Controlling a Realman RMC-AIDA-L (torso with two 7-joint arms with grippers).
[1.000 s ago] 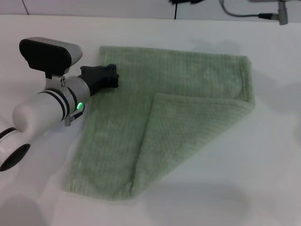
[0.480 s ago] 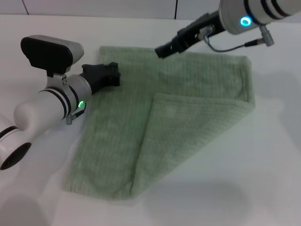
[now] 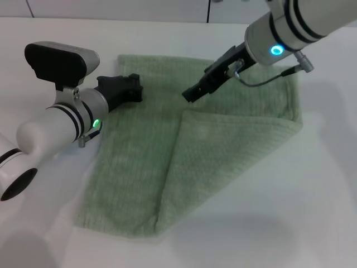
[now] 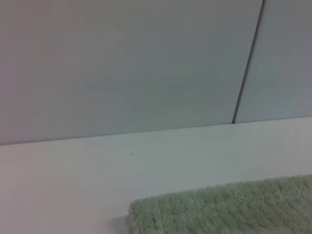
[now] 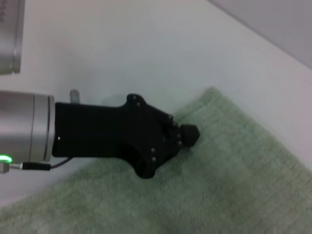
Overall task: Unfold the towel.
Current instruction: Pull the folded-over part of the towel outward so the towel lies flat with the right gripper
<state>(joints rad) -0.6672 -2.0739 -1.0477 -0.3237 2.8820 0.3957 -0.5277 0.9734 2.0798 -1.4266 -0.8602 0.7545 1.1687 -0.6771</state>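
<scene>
The pale sage-green towel [image 3: 139, 162] lies flat on the white table, with its near right corner folded over diagonally, so the flap's tip [image 3: 188, 113] points to the middle. My left gripper [image 3: 135, 89] is shut and rests on the towel close to its far left corner; the right wrist view shows it [image 5: 189, 135] at the towel's edge [image 5: 234, 185]. My right gripper [image 3: 191, 95] hangs just above the towel, a little beyond the flap's tip. The left wrist view shows mostly wall and table, with a towel corner [image 4: 229, 209] at the bottom right.
The white table [image 3: 312, 212] spreads around the towel on all sides. A grey wall with a dark seam [image 4: 246, 68] stands behind the table's far edge. A cable [image 3: 268, 78] loops from my right wrist over the towel.
My right arm has come in from the far right and dropped toward the towel's middle, near the flap's tip. My left arm and the towel have stayed put.
</scene>
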